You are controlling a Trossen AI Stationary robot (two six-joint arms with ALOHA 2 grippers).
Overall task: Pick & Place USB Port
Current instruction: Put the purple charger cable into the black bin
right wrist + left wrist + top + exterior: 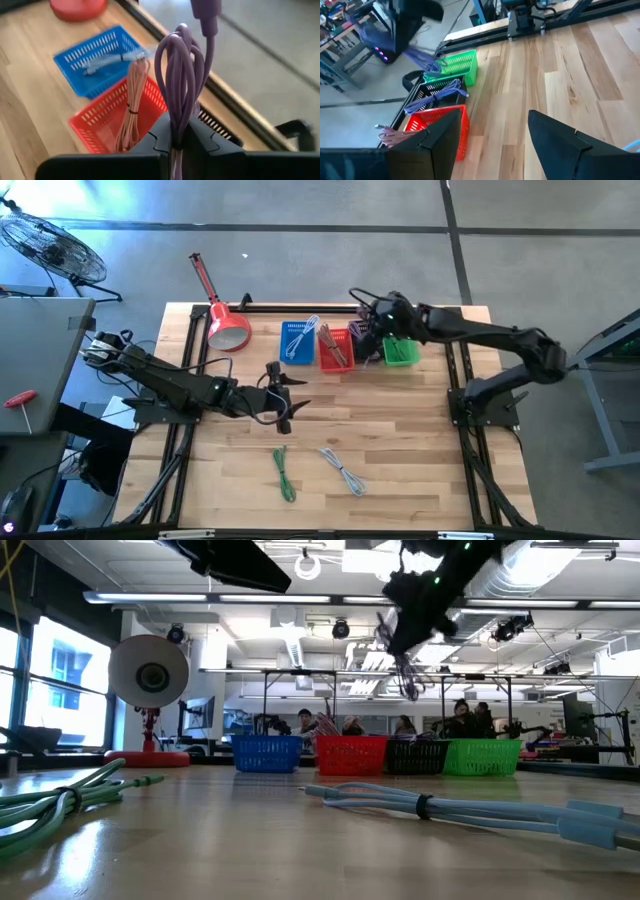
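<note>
My right gripper (pixel 366 330) hangs above the black basket (pixel 362 340) in the row of baskets at the table's far side, shut on a coiled purple cable (pixel 181 75). In the low view the cable (pixel 407 675) dangles below it, over the black basket (pixel 418 756). My left gripper (pixel 290 392) waits open over the table's middle. A green cable (pixel 284 473) and a light-blue cable (pixel 343 472) lie flat on the wood near the near edge. My right gripper (pixel 177 137) pinches the purple cable's bundled strands (pixel 179 117) between its two fingers, several strands together. The fingers come from above. The coil is lifted clear and hangs below them (pixel 405 680), slack, with a plug end (pixel 206 15) sticking out.
Blue basket (pixel 297 342) holds a light cable, red basket (pixel 336 350) a pink one, black basket (pixel 437 92) another purple one; green basket (pixel 401 350) sits on the right. A red lamp (pixel 225 320) lies at the far left. Bare wood spreads between the baskets and the loose cables.
</note>
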